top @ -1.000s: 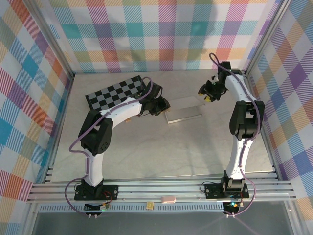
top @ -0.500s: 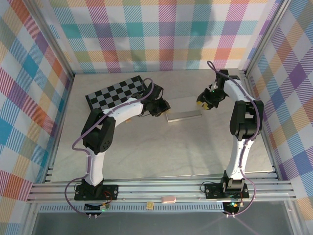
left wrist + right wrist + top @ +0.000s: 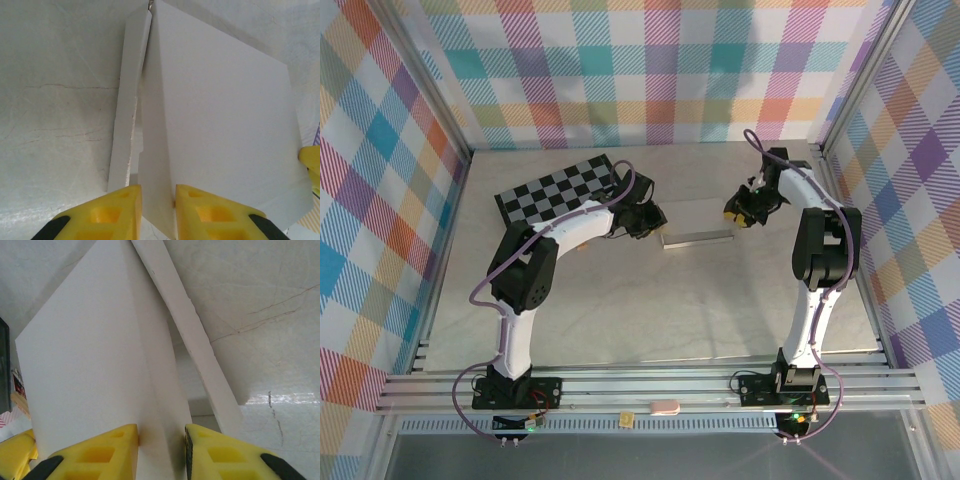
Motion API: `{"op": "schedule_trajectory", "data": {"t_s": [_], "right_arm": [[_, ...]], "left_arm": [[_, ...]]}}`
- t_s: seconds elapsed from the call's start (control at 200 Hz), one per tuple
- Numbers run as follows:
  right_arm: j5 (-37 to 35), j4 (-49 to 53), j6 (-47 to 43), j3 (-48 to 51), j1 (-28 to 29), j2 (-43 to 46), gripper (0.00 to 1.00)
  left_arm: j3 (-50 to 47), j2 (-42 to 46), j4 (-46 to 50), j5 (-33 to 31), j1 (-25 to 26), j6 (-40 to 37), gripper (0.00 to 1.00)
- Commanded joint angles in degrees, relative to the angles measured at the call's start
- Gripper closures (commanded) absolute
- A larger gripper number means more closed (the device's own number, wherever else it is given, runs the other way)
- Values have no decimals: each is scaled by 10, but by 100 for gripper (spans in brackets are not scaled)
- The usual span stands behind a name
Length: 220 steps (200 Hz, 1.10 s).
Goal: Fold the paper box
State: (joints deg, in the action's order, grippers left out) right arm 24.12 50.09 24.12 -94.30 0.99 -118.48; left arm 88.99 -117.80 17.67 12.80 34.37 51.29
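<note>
Both hands have closed in on the paper box [image 3: 698, 222]: the left hand [image 3: 657, 226] straddles the left end of the lid's front flap, the right hand [image 3: 732, 214] straddles the flap's right end.

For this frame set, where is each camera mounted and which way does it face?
Top external: above and behind the bases, looking down on the table; shows the left arm and the right arm, with the left gripper and right gripper at opposite ends of the paper box.
Left wrist: on the left arm, looking past its yellow fingers along the box.
Right wrist: likewise from the opposite end, over its yellow fingers.
Shared: both wrist views show the box's raised white panel.
</note>
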Motion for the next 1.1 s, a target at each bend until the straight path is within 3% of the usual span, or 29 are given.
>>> {"op": "schedule_trajectory", "data": {"t_s": [0.0, 0.465, 0.88, 1.095], "right_arm": [[48, 2, 5, 9, 10, 25, 72], [57, -17, 16, 29, 10, 25, 80], [-3, -13, -15, 60, 11, 25, 83], [-51, -11, -25, 78, 19, 25, 85]], "left_arm": [[-2, -13, -52, 20, 8, 11, 77], [-32, -15, -102, 30, 9, 36, 84], [-41, -16, -51, 15, 6, -4, 85], [-37, -8, 3, -12, 6, -24, 77]]}}
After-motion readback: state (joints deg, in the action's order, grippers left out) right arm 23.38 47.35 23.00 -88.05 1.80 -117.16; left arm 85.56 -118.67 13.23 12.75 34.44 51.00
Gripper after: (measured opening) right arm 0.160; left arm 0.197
